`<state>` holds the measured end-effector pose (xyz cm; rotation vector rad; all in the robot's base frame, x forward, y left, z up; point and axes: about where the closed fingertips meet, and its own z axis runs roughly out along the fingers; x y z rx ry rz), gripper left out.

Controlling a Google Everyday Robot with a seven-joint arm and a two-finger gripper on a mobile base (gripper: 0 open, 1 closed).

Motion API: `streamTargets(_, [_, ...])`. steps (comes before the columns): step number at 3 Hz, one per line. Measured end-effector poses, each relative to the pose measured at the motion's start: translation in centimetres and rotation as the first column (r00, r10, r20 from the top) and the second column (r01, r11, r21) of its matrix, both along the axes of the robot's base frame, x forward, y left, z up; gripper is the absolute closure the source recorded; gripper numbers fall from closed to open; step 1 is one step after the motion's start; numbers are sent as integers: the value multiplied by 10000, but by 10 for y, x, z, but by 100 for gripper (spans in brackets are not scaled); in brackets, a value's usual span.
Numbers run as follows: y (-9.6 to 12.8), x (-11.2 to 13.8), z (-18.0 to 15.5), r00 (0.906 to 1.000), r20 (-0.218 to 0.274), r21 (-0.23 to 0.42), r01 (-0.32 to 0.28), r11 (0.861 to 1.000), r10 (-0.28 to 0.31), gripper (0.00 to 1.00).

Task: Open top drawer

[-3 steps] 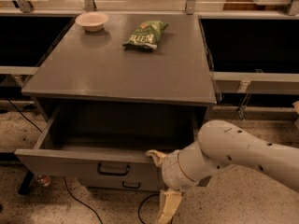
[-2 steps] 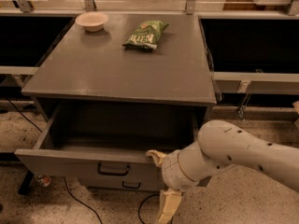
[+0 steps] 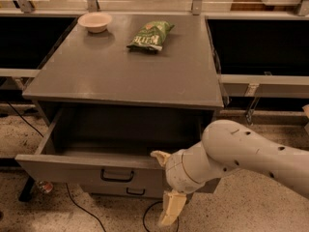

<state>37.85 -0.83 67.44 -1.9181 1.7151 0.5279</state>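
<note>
Speckled stone floor [image 3: 270,211] fills the bottom of the frame, lying bare at lower right beneath the robot's arm. A grey cabinet stands at centre, its flat top [image 3: 130,76] reaching from upper left to a sharp right edge at mid-frame. A small pale bowl [image 3: 95,21] sits near the back left corner of the top. A green snack bag [image 3: 150,35] lies near the back edge, right of the bowl and well apart from it. The front half of the top is bare.

Below the top's front lip, the top drawer [image 3: 72,170] stands pulled well out toward the bottom of the frame, its dark inside open to view. Its grey front runs along the lower left, and its right end is hidden behind the arm. A black bar handle [image 3: 117,176] sits on that front. Under it, a shallower lower drawer [image 3: 108,191] shows closed, with its own small handle.

A thick white arm [image 3: 251,151] enters from the right edge and bends down to lower centre. The cream gripper [image 3: 170,204] hangs at bottom centre in front of the drawer front, right of the handle and apart from it. It is open.

A dark cable [image 3: 82,209] trails over the floor at lower left. Grey metal rails [image 3: 260,83] flank the cabinet at mid-height, with dark recesses behind them.
</note>
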Motion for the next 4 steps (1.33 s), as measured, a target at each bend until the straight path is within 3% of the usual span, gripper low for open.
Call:
streamTargets(2, [2, 25, -15, 9985, -447, -754, 292, 9967, -327, 0])
streamTargets(4, [5, 17, -17, 9990, -411, -892, 125, 9959, -162, 0])
